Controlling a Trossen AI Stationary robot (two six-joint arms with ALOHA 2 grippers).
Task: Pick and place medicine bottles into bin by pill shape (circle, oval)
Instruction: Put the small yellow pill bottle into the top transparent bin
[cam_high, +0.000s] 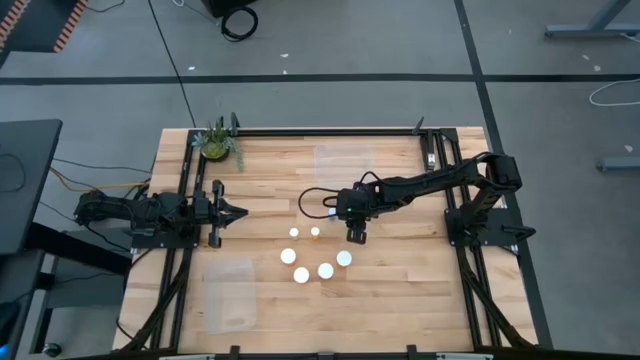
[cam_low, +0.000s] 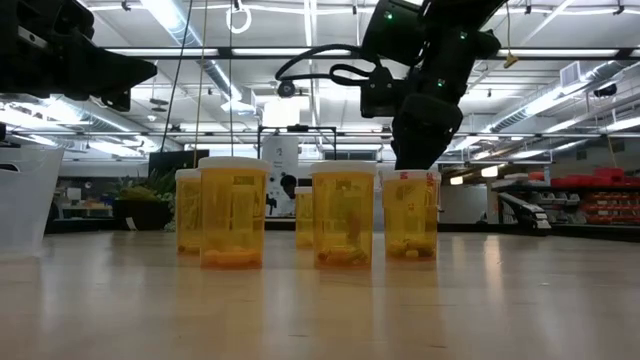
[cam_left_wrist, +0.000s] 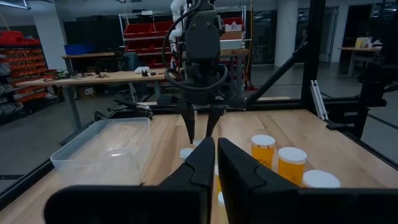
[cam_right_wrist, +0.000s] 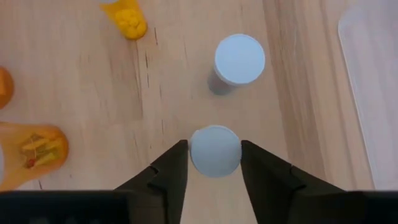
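Note:
Several white-capped bottles stand upright on the wooden table: narrow ones (cam_high: 294, 232) (cam_high: 315, 232) and wider ones (cam_high: 288, 256) (cam_high: 301, 274) (cam_high: 326, 270) (cam_high: 344, 258). The low view shows their orange bodies (cam_low: 232, 212) (cam_low: 343, 215). My right gripper (cam_high: 355, 232) (cam_right_wrist: 214, 155) points down over one more standing bottle (cam_low: 410, 215), its fingers open on either side of the white cap (cam_right_wrist: 214, 151). Another cap (cam_right_wrist: 239, 59) stands just beyond. My left gripper (cam_high: 235, 211) (cam_left_wrist: 216, 165) waits shut at the table's left, clear of the bottles. My right gripper's fingers (cam_right_wrist: 171, 171) come from above, pointing down, and stand close on both sides of the bottle's white cap (cam_right_wrist: 214, 151). I cannot tell whether they touch it. The bottle stands upright on the table.
A clear bin (cam_high: 345, 160) lies at the far middle and another (cam_high: 230, 290) at the near left; one shows in the left wrist view (cam_left_wrist: 106, 146). A green potted plant (cam_high: 216, 143) stands at the far left corner. Bare wood lies at the near right.

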